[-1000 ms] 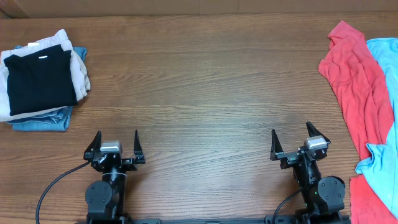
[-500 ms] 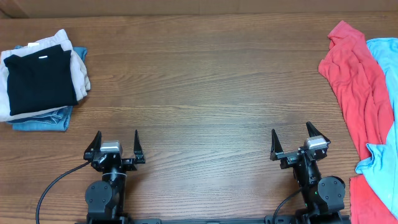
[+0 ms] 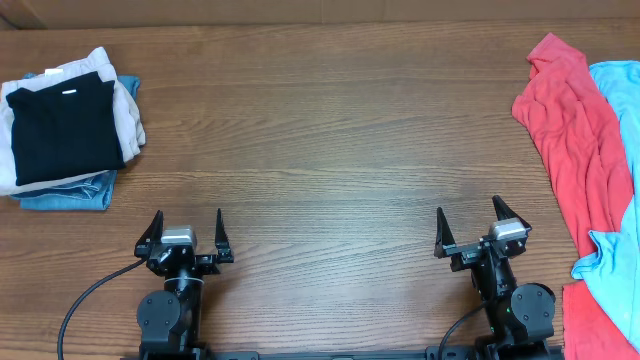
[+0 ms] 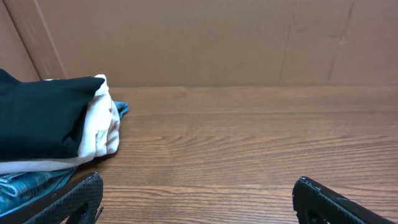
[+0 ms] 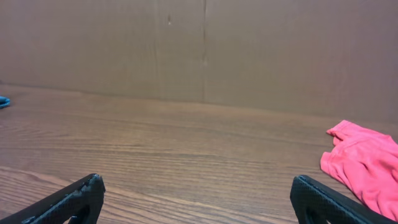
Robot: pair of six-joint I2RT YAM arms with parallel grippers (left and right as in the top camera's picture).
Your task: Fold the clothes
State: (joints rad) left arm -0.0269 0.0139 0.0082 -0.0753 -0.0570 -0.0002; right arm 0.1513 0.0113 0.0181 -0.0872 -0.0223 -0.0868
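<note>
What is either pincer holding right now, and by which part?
Nothing is held. The left pincer and the right pincer both stand open and empty, well apart from the loose coral-red fabric garment.

Table [image 3: 330, 130]: brown wood-grain top, the grain running left to right. Stack of folded garments at the table's left edge, toward the back corner, in three layers. Black folded piece [image 3: 65, 130]: on top, with a small white label near its back edge. White folded piece [image 3: 128, 112]: under the black one, showing along its back and right sides. Denim-blue folded piece [image 3: 72, 195]: at the bottom, showing along the front and at the right. Cardboard backdrop [image 4: 205, 43]: plain brown panels, upright along the table's back edge.
</note>
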